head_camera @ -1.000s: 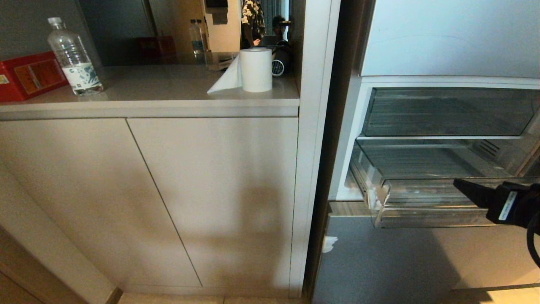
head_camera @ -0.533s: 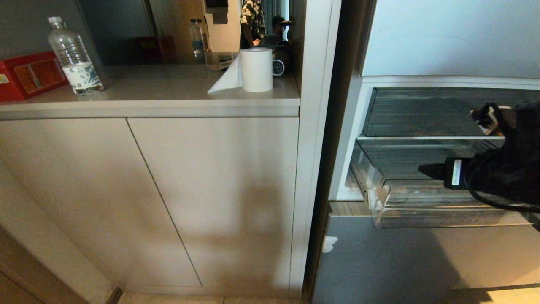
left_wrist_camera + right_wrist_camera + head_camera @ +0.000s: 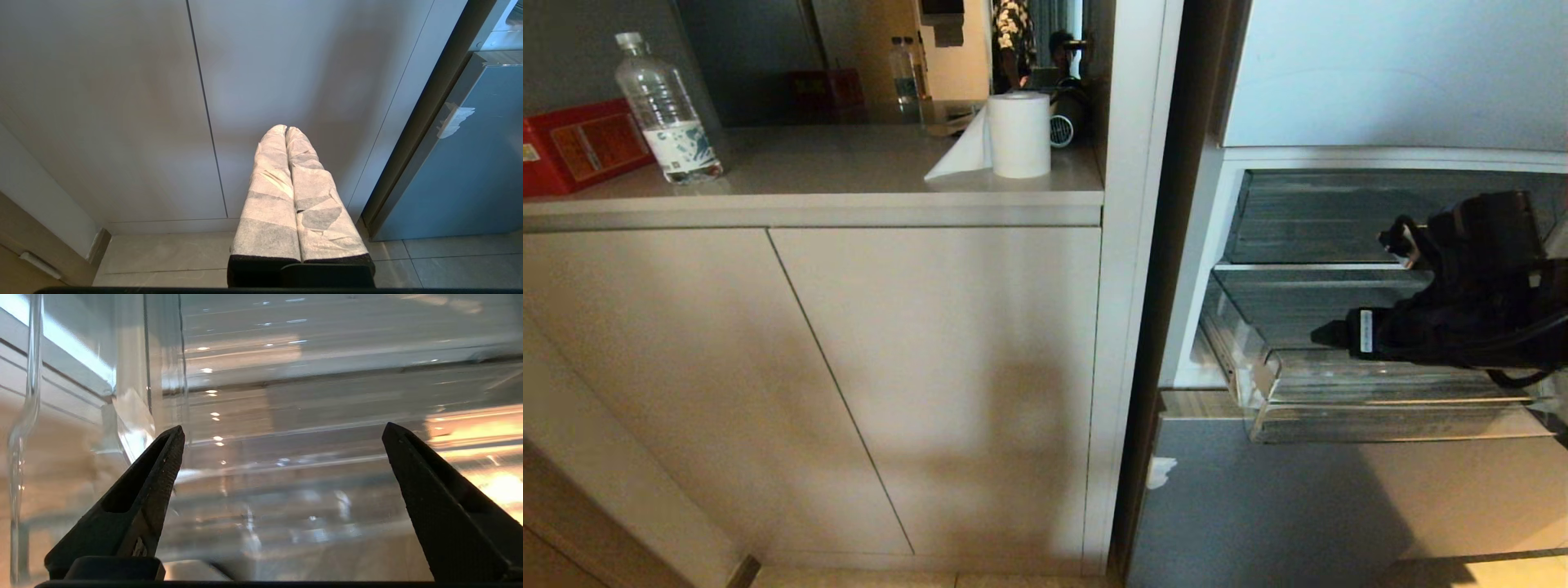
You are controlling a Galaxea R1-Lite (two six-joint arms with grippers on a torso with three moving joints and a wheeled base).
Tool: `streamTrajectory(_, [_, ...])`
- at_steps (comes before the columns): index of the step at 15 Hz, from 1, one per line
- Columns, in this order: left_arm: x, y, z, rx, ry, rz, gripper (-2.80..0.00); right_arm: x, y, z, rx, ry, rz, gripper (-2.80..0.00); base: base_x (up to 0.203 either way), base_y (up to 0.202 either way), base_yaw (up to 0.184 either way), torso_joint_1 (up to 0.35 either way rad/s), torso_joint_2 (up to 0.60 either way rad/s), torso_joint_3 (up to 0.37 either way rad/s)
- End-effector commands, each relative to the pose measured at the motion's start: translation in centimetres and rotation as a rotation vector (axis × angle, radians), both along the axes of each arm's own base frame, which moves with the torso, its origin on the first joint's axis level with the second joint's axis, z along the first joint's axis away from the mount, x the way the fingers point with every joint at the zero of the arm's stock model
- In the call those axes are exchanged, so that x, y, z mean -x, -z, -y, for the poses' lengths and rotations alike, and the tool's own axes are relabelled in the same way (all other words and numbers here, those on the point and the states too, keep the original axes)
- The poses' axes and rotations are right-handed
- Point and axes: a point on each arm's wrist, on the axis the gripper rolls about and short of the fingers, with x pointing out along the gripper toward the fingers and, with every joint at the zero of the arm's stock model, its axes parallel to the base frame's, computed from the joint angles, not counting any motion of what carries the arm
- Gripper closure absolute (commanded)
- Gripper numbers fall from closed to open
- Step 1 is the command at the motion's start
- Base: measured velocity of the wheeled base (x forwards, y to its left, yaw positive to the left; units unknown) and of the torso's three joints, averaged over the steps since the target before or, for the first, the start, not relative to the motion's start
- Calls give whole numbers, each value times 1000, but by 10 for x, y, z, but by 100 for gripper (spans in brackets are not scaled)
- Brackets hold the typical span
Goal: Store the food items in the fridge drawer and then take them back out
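The fridge drawer [image 3: 1380,420] is a clear, ribbed tray pulled out of the open fridge at the right, with torn white tape on its front left corner. My right gripper [image 3: 1327,335] hangs over it, pointing left. In the right wrist view the right gripper [image 3: 284,428] is open wide, with only the drawer's clear ribbed plastic [image 3: 286,477] between its fingers. No food items show in any view. My left gripper [image 3: 285,128] is shut, its fingers wrapped in white tape, parked low in front of the cabinet doors.
A second clear drawer [image 3: 1380,216] sits above the pulled-out one. The counter on the left holds a water bottle [image 3: 670,106], a red box [image 3: 572,147] and a paper roll [image 3: 1017,135]. The grey lower fridge door [image 3: 1298,506] is closed. A person [image 3: 1013,33] stands far behind.
My right arm has come in from the right edge and moved left, and now reaches over the pulled-out drawer. The left arm and the drawers have not moved.
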Motion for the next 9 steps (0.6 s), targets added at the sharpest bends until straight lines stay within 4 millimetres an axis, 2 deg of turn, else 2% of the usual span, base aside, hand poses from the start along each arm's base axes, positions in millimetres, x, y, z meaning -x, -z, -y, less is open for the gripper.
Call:
streamTrajectory(1, [0, 0, 0, 0, -1, 2, 0, -3, 7, 1, -19, 13, -63, -280, 0, 0, 0, 0, 0, 0])
streamTrajectory(4, [0, 0, 0, 0, -1, 2, 0, 10, 2, 3, -54, 24, -111, -280, 0, 0, 0, 0, 0, 0])
streamTrajectory(9, [0, 0, 0, 0, -1, 2, 0, 53, -16, 9, -87, 22, -104, -280, 0, 0, 0, 0, 0, 0])
